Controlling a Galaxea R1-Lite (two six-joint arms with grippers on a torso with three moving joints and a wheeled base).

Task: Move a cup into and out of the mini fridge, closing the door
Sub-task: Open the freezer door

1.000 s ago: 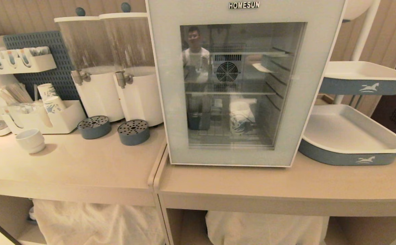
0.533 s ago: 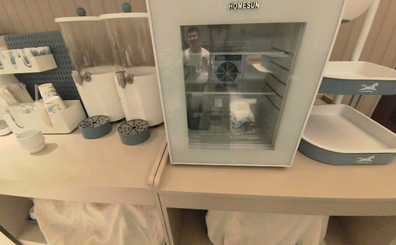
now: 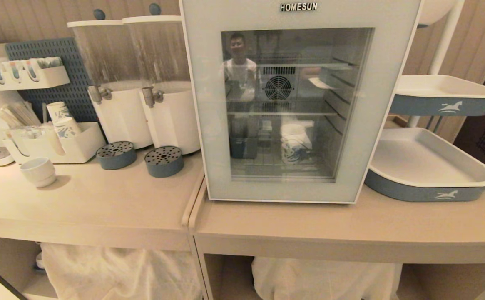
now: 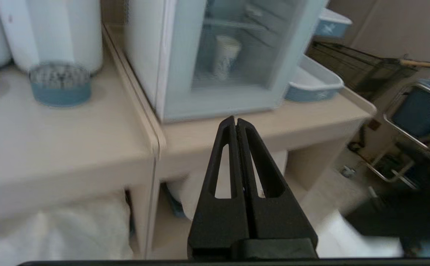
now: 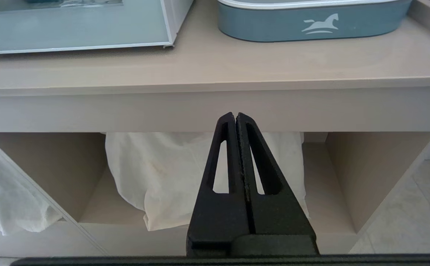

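Now both claws pressed together, empty — left claw (image 4: 236, 120) & right claw (image 5: 236, 115) touch nothing.

Neither arm shows in the head view. In the left wrist view, the left gripper (image 4: 236, 120) sits at lower centre, black fingers (image 4: 225, 155) pressed together, empty. The right gripper (image 5: 235, 115) appears likewise at lower centre, its fingers (image 5: 223, 155) closed, holding nothing.

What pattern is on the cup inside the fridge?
White cup with blue print, clearest in the head view.
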